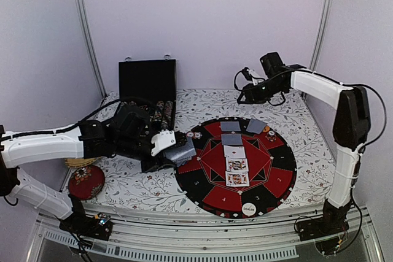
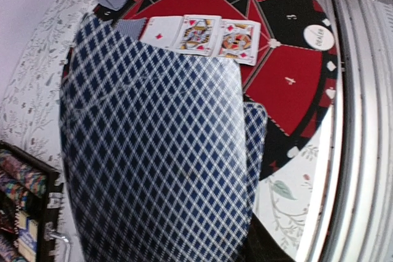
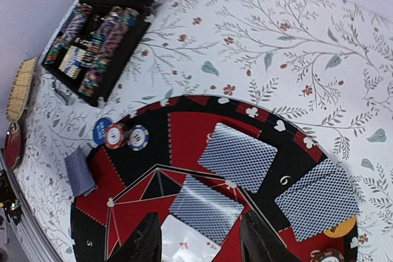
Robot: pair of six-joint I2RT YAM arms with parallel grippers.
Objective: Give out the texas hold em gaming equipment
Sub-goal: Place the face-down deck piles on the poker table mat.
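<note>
My left gripper (image 1: 171, 151) is shut on a deck of playing cards (image 1: 182, 152) at the left rim of the round mat (image 1: 279, 159). The deck's blue-diamond back (image 2: 153, 151) fills the left wrist view and hides the fingers. Down the mat's middle lie a face-down card (image 1: 233, 139) and three face-up cards (image 1: 237, 165). Two more face-down cards (image 1: 231, 126) (image 1: 255, 126) lie at the far rim. Two chips (image 3: 126, 137) and a blue button (image 3: 101, 131) sit at the mat's left edge, and the DEALER button (image 1: 249, 209) at its near edge. My right gripper (image 3: 201, 218) hangs open and empty above the far side.
An open black chip case (image 1: 147, 81) with rows of chips (image 3: 92, 44) stands at the back left on the floral tablecloth. A red round object (image 1: 86, 181) and a wicker piece (image 1: 80, 162) lie under my left arm. An orange button (image 3: 334, 228) sits by the far-right card.
</note>
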